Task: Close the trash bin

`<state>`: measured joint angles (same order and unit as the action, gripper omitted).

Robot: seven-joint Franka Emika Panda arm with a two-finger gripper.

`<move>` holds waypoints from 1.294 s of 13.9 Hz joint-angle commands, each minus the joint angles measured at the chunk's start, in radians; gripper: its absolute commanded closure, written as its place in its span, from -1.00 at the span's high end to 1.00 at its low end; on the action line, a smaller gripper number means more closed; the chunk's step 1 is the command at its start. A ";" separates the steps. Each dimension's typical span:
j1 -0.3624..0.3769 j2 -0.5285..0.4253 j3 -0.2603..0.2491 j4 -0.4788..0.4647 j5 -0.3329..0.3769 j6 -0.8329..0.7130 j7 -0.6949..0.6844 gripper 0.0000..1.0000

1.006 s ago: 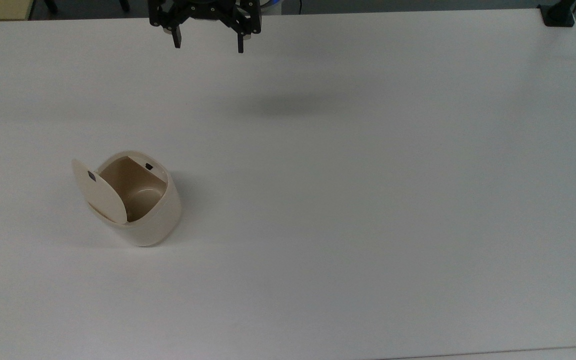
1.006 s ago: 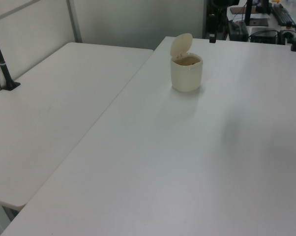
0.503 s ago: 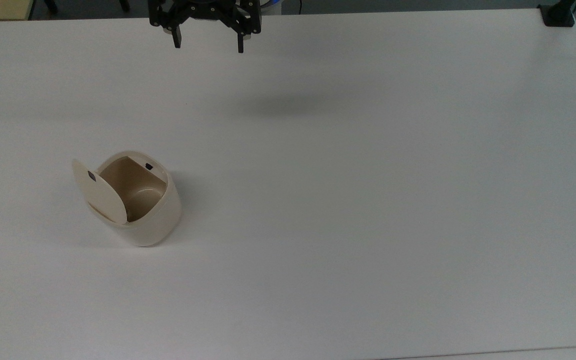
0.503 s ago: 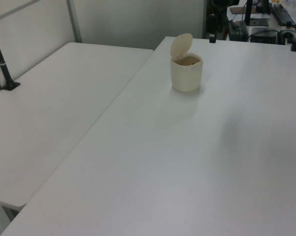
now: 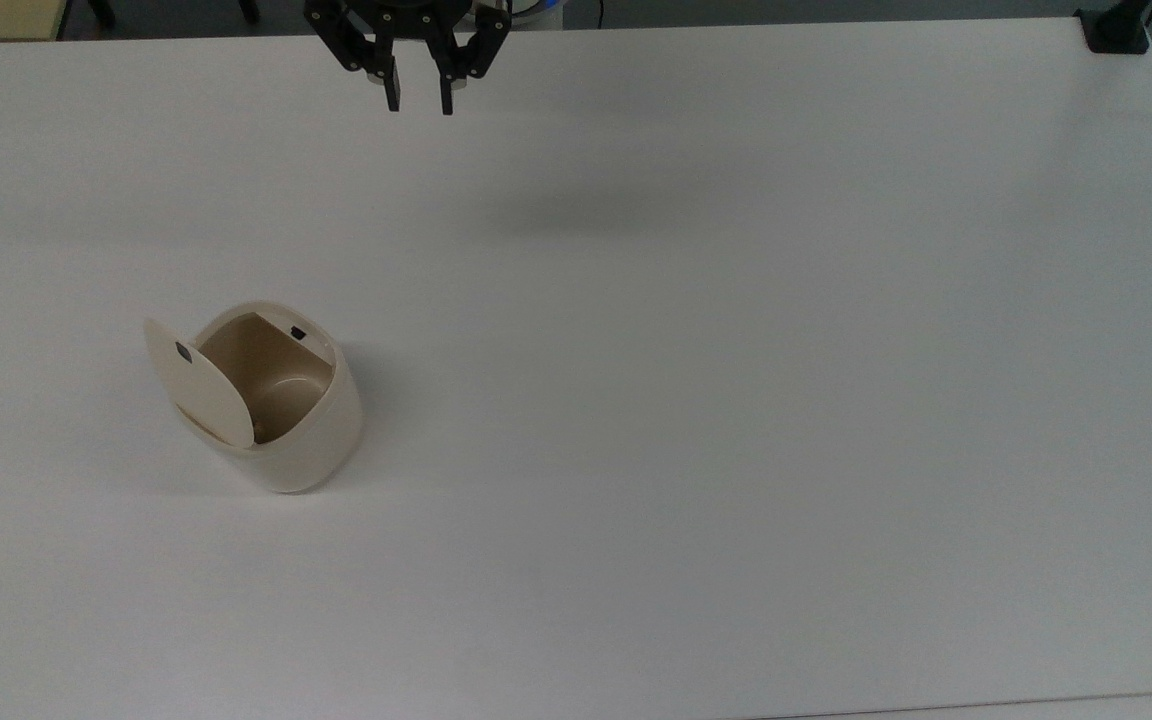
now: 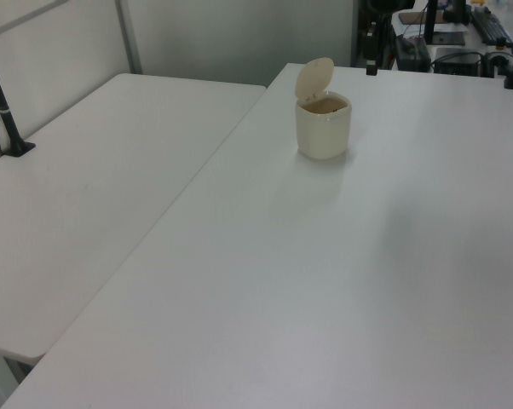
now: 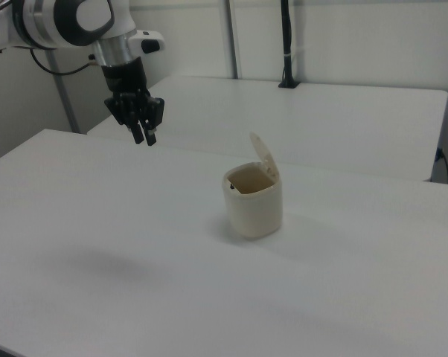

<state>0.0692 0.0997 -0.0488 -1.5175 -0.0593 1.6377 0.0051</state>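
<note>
Top view: the trash bin sits on the white surface toward the top view's left, well in from every edge, its lid tilted up on the side nearest the top view's left edge and its mouth open. The claw hangs high near the far edge, well apart from the bin, fingers drawn close with a narrow gap, grasping nothing. Risks, as judged: the bin looks light and unanchored, so a sideways push on the lid could slide or tip it rather than swing the lid down; coming in from the mouth side would shove the lid further open. Room is ample: bare surface all round, and the second table lies beyond the seam.
</note>
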 commanded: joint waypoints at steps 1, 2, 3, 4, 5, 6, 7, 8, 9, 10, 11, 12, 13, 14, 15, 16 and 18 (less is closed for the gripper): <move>0.011 -0.020 -0.005 -0.020 -0.013 -0.024 -0.017 -0.88; 0.011 -0.017 -0.005 -0.020 -0.013 -0.021 -0.011 -1.00; 0.011 -0.012 -0.005 -0.020 -0.013 -0.015 -0.007 -1.00; 0.009 -0.008 -0.005 -0.015 -0.013 -0.010 -0.005 -1.00; 0.006 -0.005 -0.005 -0.012 -0.014 -0.003 -0.007 -1.00; 0.004 -0.003 -0.006 -0.012 -0.023 0.014 -0.005 -1.00; 0.000 0.003 -0.006 -0.010 -0.034 0.037 -0.001 -1.00; -0.005 0.017 -0.014 -0.010 -0.036 0.065 0.022 -1.00; -0.006 0.034 -0.022 -0.009 -0.037 0.104 0.051 -1.00; -0.014 0.055 -0.029 -0.006 -0.037 0.155 0.079 -1.00; -0.028 0.072 -0.037 0.006 -0.042 0.198 0.108 -1.00; -0.043 0.087 -0.039 0.011 -0.050 0.232 0.136 -1.00; -0.077 0.107 -0.040 0.014 -0.053 0.299 0.169 -1.00; -0.094 0.115 -0.040 0.020 -0.054 0.359 0.191 -1.00; -0.113 0.130 -0.040 0.022 -0.053 0.413 0.211 -1.00; -0.135 0.147 -0.040 0.026 -0.053 0.457 0.228 -1.00; -0.167 0.182 -0.040 0.051 -0.051 0.552 0.248 -1.00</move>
<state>-0.0592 0.2318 -0.0893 -1.5122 -0.1014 2.0781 0.1931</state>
